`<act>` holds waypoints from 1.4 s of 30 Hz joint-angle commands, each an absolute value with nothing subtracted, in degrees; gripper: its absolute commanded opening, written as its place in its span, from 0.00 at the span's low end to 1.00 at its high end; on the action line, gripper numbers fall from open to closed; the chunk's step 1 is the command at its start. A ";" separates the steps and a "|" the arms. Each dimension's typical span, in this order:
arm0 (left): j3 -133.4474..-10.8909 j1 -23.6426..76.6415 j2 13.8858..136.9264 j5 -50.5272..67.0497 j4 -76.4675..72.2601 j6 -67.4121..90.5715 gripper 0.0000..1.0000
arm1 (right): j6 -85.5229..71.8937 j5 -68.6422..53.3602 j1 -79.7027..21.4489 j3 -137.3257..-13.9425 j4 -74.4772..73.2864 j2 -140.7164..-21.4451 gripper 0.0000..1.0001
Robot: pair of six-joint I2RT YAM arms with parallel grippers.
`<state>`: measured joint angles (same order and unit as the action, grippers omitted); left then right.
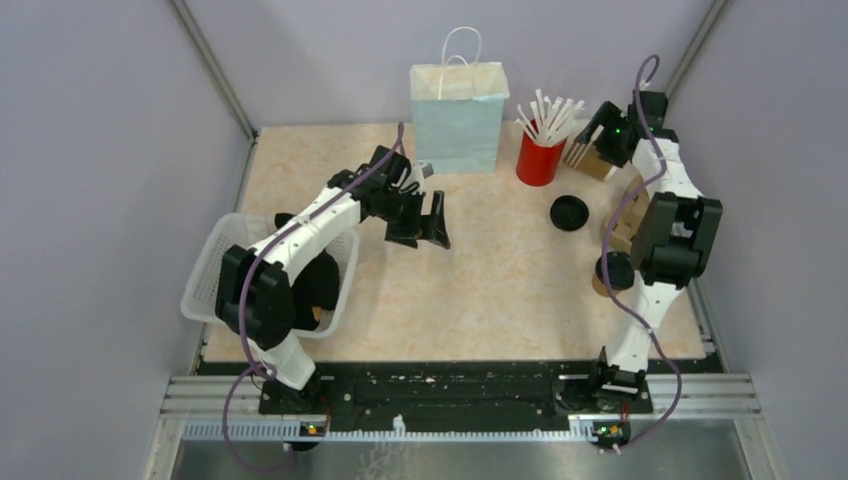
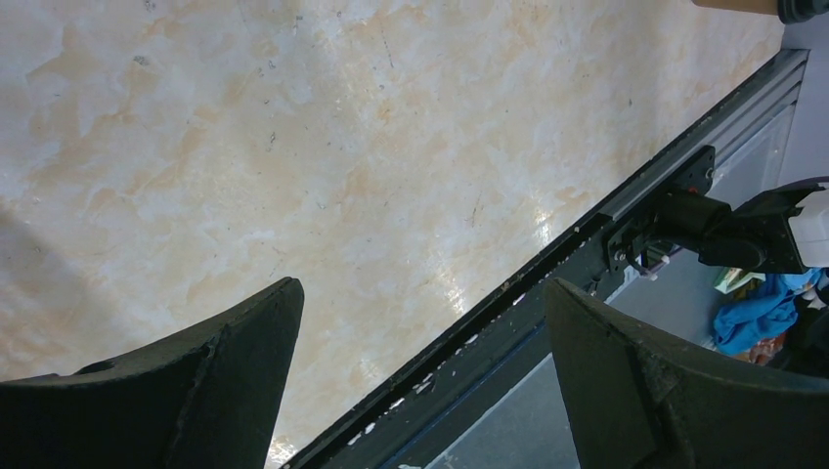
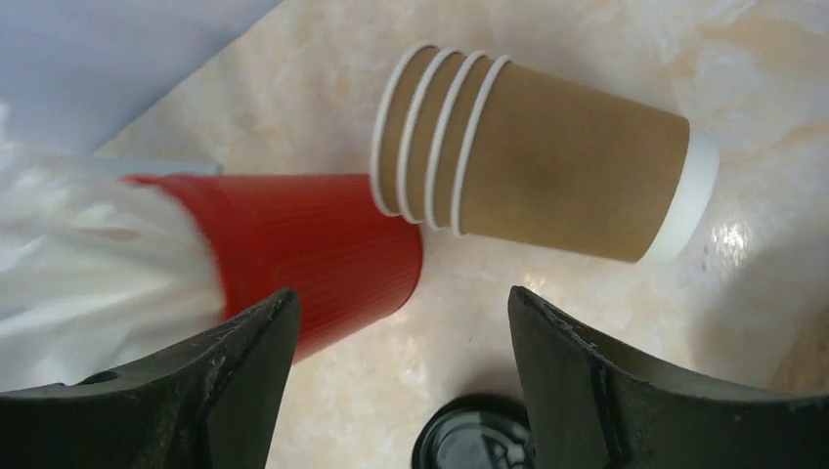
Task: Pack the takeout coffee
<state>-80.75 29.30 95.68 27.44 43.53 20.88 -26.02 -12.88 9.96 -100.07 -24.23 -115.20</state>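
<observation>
From above, the left gripper (image 1: 422, 228) hangs over the middle of the table (image 1: 500, 290) with its two fingers spread apart and nothing between them. A white basket (image 1: 205, 275) stands at the left edge, beside the left arm. A pale blue bag (image 1: 460, 120) stands at the back, and a red cup (image 1: 538, 162) full of white straws (image 1: 548, 112) is just to its right. The right gripper (image 1: 600, 138) is at the back right, above a stack of paper cups (image 1: 592, 162) that lies on its side just beside the red cup. I cannot tell from here how this gripper's fingers stand. A loose black lid (image 1: 568, 212) lies flat on the table, near the red cup. A lidded cup (image 1: 612, 272) is by the right arm's elbow, partly hidden. The left wrist camera shows the left gripper (image 2: 422, 293) wide open and empty over the bare table (image 2: 293, 147), near the black rail (image 2: 587, 234). The lidded cup (image 2: 733, 4) shows only at the top edge. The right wrist camera shows the right gripper (image 3: 401, 298) released, its fingers apart and holding nothing. In front of it are the red cup (image 3: 313, 244) with the straws (image 3: 88, 254) and the stack of paper cups (image 3: 557, 166), four nested, their rims touching or almost touching the red cup. The black lid (image 3: 474, 440) is between the fingers at the bottom edge.
</observation>
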 commanded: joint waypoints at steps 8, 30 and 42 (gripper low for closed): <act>-84.80 29.09 97.71 26.13 45.48 18.87 0.98 | -22.18 -12.23 11.43 -118.46 -18.82 -134.37 0.78; -88.55 28.21 102.51 24.76 49.33 16.88 0.98 | -17.04 -1.55 4.70 -129.70 -4.23 -142.07 0.94; -89.61 27.95 103.51 24.59 50.52 17.58 0.98 | -12.43 20.46 1.06 -135.31 -11.31 -147.68 0.80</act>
<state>-87.13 28.16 102.69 24.60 49.91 17.85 -14.46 10.04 0.43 -132.14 -9.89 -147.13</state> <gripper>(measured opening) 0.986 0.836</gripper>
